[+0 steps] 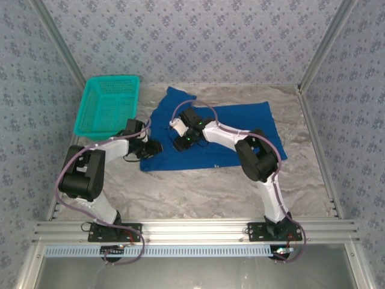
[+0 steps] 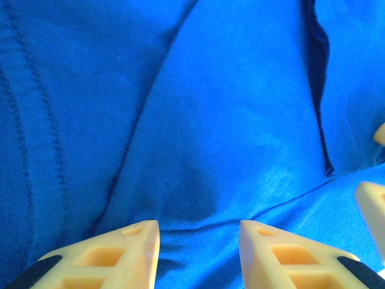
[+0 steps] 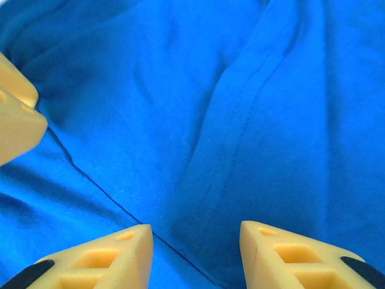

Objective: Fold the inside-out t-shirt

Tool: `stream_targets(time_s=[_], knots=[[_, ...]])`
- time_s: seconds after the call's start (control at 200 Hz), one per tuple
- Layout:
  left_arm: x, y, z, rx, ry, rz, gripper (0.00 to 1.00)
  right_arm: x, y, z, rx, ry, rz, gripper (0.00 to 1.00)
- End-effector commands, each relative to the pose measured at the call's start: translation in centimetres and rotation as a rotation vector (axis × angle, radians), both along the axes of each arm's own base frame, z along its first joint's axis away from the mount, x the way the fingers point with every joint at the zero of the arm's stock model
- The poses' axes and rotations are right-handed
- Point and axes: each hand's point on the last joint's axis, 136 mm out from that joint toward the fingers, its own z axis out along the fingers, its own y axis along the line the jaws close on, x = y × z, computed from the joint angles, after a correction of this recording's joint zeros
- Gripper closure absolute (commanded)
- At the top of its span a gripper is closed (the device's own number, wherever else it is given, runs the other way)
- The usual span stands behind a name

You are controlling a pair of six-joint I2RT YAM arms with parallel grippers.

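Observation:
The royal-blue t-shirt [image 1: 240,129] lies spread on the marble-patterned table, with a sleeve or corner poking up at the far left [image 1: 177,96]. Both grippers hover low over its left part, close together. My left gripper [image 1: 151,148] is open above wrinkled cloth [image 2: 228,120], its tan fingers [image 2: 129,250] apart with nothing between them [image 2: 200,227]. My right gripper [image 1: 180,143] is also open [image 3: 195,230], over a stitched seam [image 3: 234,138]. Each wrist view catches the other gripper's fingertips at its edge [image 2: 372,201] [image 3: 15,123].
A teal mesh basket [image 1: 108,103] stands at the far left of the table, just beyond the left arm. Patterned walls close in the table on three sides. Bare table [image 1: 198,192] lies between the shirt and the arm bases.

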Motion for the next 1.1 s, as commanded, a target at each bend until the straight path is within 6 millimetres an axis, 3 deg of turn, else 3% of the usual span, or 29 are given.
stream_targets(time_s=[0.0,0.135,0.265,0.71,0.839,0.954,1.094], knots=[[-0.4,0.2,-0.6,-0.002,0.011,-0.015,0.61,-0.9,0.2,-1.2,-0.075,-0.005,0.047,0.56],[-0.6,0.4,-0.8,-0.002,0.014,-0.011,0.61,-0.7,0.1,-2.2,-0.112,-0.011,0.042,0.58],[-0.7,0.4,-0.8,-0.004,0.018,-0.014,0.61,-0.1,0.0,-2.4,-0.119,-0.015,0.027,0.67],[-1.4,0.7,-1.6,0.01,0.036,-0.025,0.62,1.8,0.1,-0.5,-0.005,0.048,-0.063,0.88],[-1.4,0.7,-1.6,0.013,0.036,-0.026,0.62,3.1,-0.5,0.8,0.029,0.052,-0.122,0.88],[-1.5,0.7,-1.6,0.014,0.038,-0.029,0.62,5.6,-2.2,1.8,0.042,0.041,-0.237,0.87],[-1.4,0.6,-1.3,0.011,0.033,-0.03,0.61,8.5,-5.4,1.6,-0.004,0.062,-0.4,0.74]])
